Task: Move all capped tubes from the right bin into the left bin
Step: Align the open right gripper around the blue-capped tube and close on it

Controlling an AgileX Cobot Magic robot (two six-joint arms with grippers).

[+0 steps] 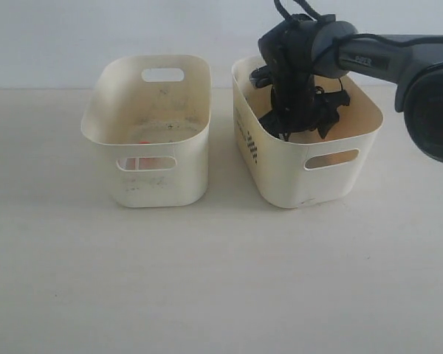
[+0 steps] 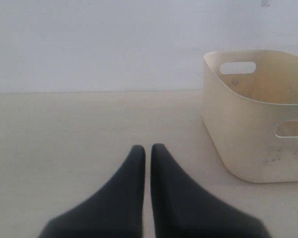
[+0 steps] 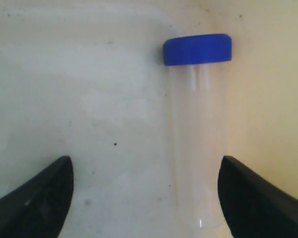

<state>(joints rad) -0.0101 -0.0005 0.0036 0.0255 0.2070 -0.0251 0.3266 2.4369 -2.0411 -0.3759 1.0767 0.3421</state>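
Step in hand: picking up the blue-capped tube point(image 3: 197, 144) from the right bin point(image 1: 340, 181); the grasp is not yet made.
Right claw point(image 3: 145, 163): spread wide and holding nothing, down inside the right bin on the right arm point(image 1: 369, 55).
Tube: it lies flat on the bin's floor between the two fingers, close to one and well apart from the other, with its cap pointing away from the claw.
Left claw point(image 2: 147, 148): the fingers are drawn together with only a sliver between them and nothing held. It sits well above the table point(image 2: 64, 124), beside the left bin point(image 2: 238, 144) and apart from it.
Left bin contents: a red spot point(image 1: 143, 143) shows on the speckled floor and behind the front slot. It is probably the other tube's cap, but it is too small to be sure.
Next move: I judge the claw should shift sideways to centre on the tube, settle lower, then close across the clear body below the cap.
Edges: the tube rests near where the floor curves up into the yellowish wall. The finger on that side has little room, so it could scrape the wall or roll the tube.
Open room: the lift is free straight up past the rim. The two bins stand just beside each other with a narrow gap, so the carry to the left bin is short. The table in front is bare.
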